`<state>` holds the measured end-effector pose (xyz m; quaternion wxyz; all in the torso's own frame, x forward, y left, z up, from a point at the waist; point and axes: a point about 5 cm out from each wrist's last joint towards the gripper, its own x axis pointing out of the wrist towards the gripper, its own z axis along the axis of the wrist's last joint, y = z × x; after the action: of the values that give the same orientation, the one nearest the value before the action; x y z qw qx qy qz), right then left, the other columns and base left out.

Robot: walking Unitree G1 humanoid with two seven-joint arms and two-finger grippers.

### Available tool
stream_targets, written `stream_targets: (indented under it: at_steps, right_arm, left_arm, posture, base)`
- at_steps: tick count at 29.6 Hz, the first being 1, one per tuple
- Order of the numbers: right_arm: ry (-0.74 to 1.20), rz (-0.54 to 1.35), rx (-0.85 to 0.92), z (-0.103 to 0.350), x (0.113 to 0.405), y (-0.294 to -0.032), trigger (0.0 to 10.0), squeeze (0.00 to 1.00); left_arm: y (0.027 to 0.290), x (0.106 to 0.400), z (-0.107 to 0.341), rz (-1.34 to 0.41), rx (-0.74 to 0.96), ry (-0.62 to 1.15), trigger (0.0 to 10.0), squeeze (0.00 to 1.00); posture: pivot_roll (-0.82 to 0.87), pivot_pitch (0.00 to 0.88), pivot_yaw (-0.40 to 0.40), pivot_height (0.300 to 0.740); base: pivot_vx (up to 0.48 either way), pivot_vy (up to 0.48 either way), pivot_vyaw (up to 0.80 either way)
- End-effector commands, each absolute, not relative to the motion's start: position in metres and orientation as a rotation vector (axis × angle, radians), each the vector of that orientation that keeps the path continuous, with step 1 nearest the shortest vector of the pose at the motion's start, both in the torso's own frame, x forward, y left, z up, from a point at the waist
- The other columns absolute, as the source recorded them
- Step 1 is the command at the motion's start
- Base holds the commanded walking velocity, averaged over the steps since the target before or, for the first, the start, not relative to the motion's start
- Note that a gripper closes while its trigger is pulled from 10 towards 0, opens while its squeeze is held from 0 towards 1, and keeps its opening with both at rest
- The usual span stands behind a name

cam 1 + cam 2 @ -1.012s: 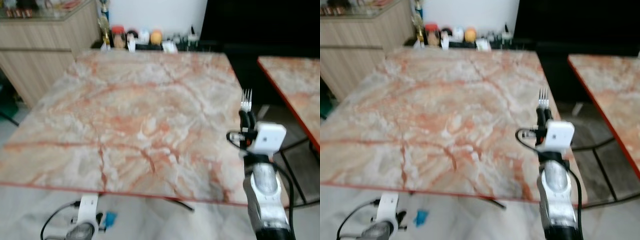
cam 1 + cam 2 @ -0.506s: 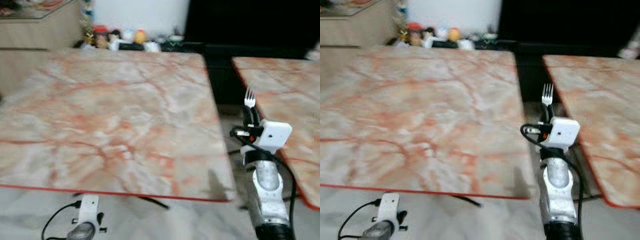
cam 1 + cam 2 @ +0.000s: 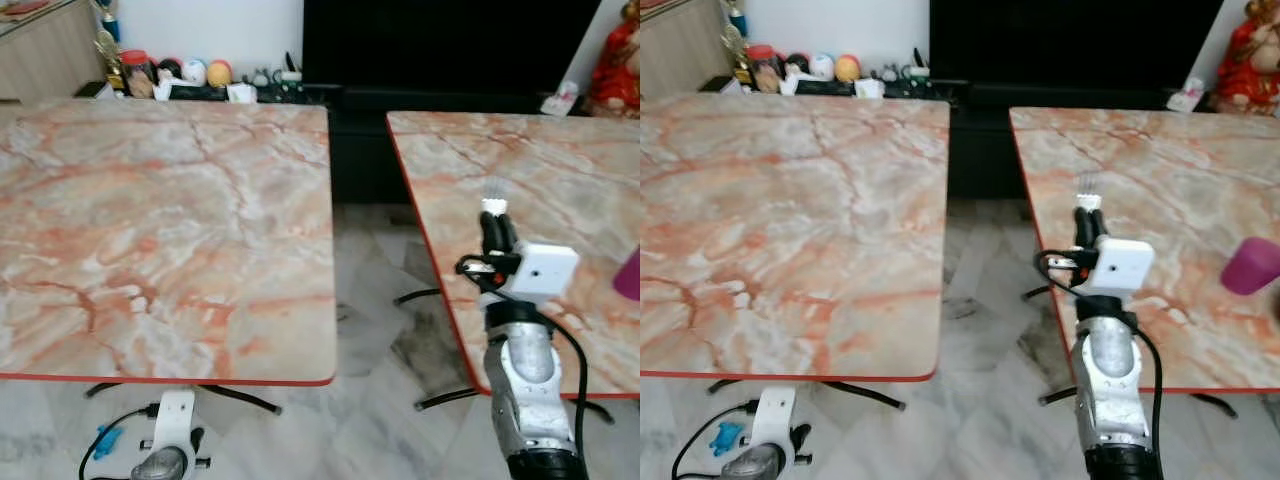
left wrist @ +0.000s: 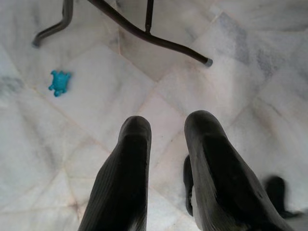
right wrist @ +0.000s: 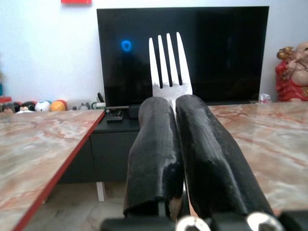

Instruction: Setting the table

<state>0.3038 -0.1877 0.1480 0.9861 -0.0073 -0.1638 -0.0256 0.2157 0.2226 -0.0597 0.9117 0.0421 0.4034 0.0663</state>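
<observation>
Two marble tables (image 3: 160,220), tiled floor (image 3: 375,400), perhaps television (image 5: 211,53).

Right of the left tabletop (image 3: 160,220) across a floor gap stands the right tabletop (image 3: 540,190), a cup (image 3: 1252,265) on it, a television (image 3: 450,45) behind both.

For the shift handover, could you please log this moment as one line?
right gripper: shut on fork, tines up, above right table edge | left gripper: idle, high over floor | pink object on right table
</observation>
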Motion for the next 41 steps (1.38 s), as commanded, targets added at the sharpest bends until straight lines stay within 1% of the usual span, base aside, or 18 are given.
stream_targets:
  at_steps: [1,41]
  right_arm:
    - [-0.346,-0.067,-0.045,0.1525,0.3031,-0.1933,10.0,0.00]
    - [-0.317,-0.092,-0.050,0.1507,0.3063,-0.1966,10.0,0.00]
  left_arm:
    - [0.2191,0.2167,-0.0601,0.128,0.087,0.836,10.0,0.00]
    - [0.2186,0.2189,-0.0589,0.126,0.089,0.828,10.0,0.00]
  posture:
    - [0.05,0.000,0.005,0.740]
    - [0.04,0.000,0.003,0.740]
  base:
    - [0.000,-0.364,0.00]
    - [0.000,-0.351,0.00]
